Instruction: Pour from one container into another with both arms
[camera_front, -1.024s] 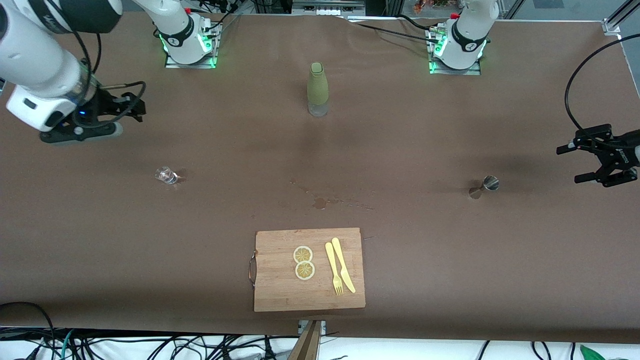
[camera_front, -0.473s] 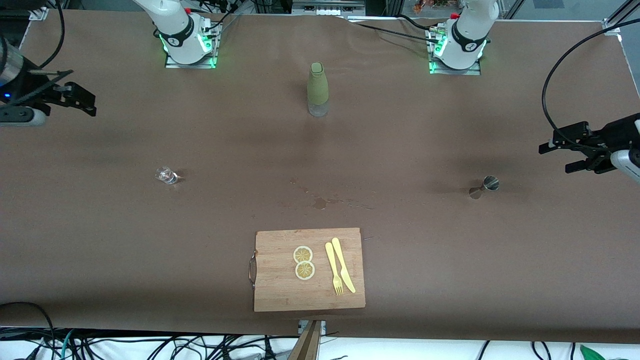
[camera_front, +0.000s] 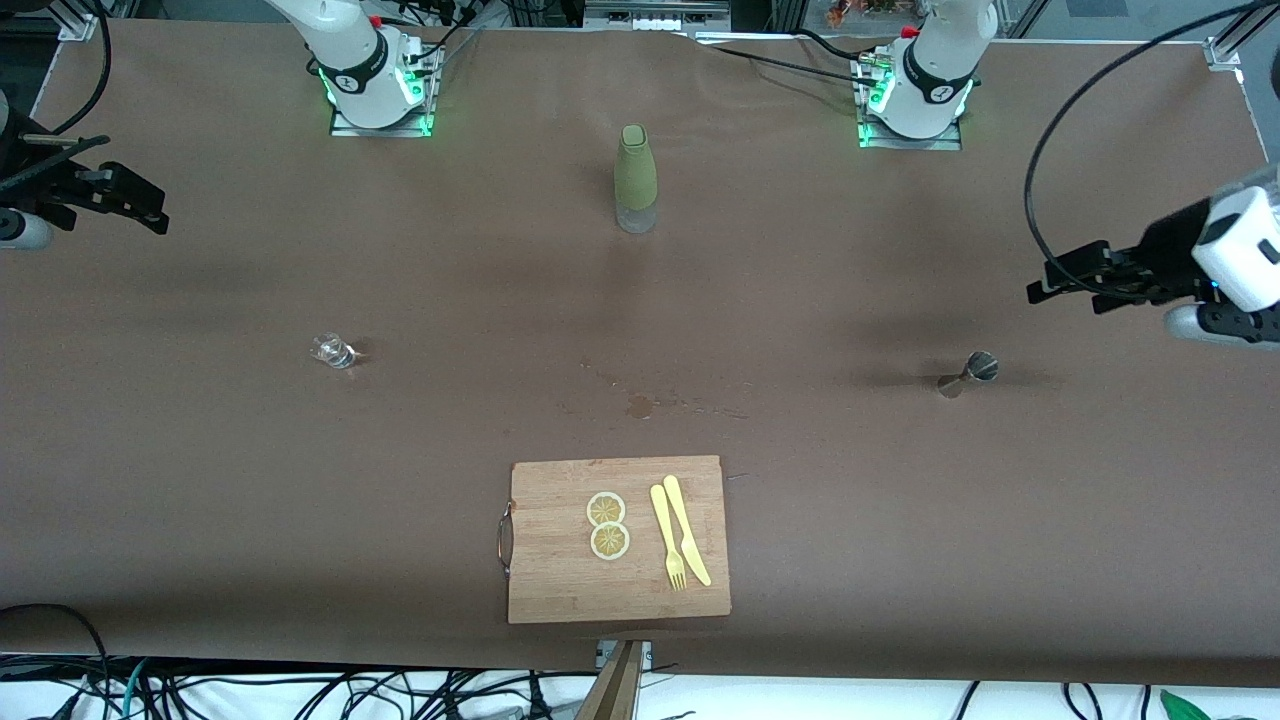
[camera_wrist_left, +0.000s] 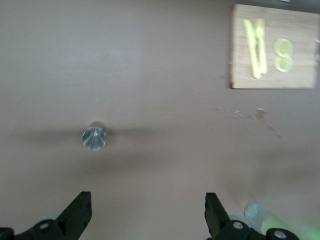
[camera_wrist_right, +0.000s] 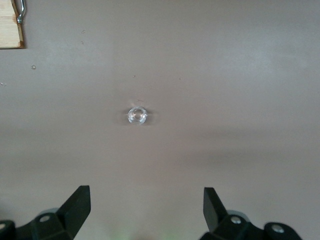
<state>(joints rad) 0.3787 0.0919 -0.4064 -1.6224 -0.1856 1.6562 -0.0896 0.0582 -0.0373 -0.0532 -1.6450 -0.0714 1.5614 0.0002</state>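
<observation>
A small clear glass (camera_front: 333, 351) stands on the brown table toward the right arm's end; it shows in the right wrist view as a clear glass (camera_wrist_right: 137, 115). A metal jigger (camera_front: 970, 373) stands toward the left arm's end, and the left wrist view shows the jigger (camera_wrist_left: 94, 138) from above. My right gripper (camera_front: 148, 207) hangs open and empty over the table's edge at the right arm's end. My left gripper (camera_front: 1065, 288) hangs open and empty over the table near the jigger. Both wrist views show open fingers, the left gripper (camera_wrist_left: 148, 212) and the right gripper (camera_wrist_right: 146, 207).
A green bottle (camera_front: 635, 178) with a clear base stands between the two arm bases. A wooden cutting board (camera_front: 560, 585) near the front edge carries two lemon slices (camera_front: 607, 525), a yellow fork (camera_front: 667, 538) and a knife (camera_front: 688, 530). Wet spots (camera_front: 640, 405) mark the table's middle.
My right gripper has swung outward toward the table's edge at the right arm's end. My left gripper has risen and shifted inward over the table near the jigger. The glass and jigger have not moved.
</observation>
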